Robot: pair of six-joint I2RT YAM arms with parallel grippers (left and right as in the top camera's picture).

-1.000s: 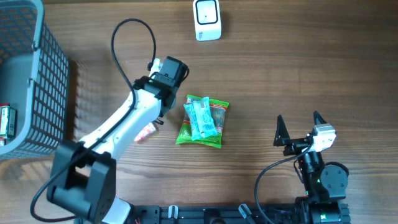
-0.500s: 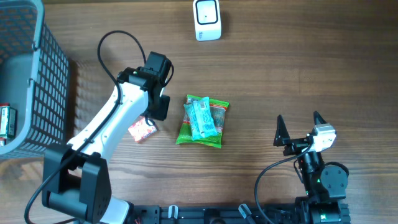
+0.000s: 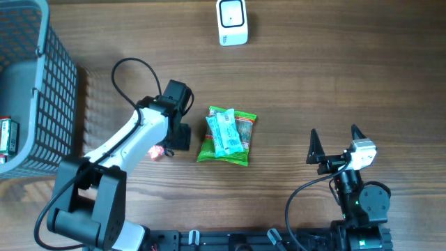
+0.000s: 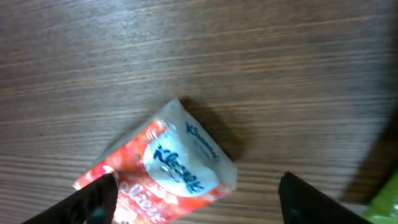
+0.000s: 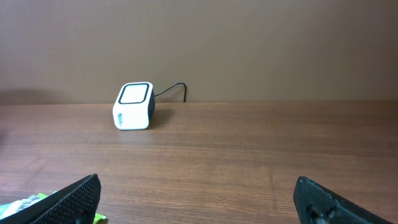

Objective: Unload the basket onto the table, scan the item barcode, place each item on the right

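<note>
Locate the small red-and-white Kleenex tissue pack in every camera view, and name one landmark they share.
Overhead: tissue pack left of centre, partly hidden under the left arm.
Left wrist: lower centre, on the wood.
Right wrist: not in view.
Shared landmark: green snack bag, overhead centre, left wrist's lower right corner, right wrist's lower left edge.

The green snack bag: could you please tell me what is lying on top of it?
A light-blue packet lies across the green snack bag; whatever is beneath the bag is covered.
</note>
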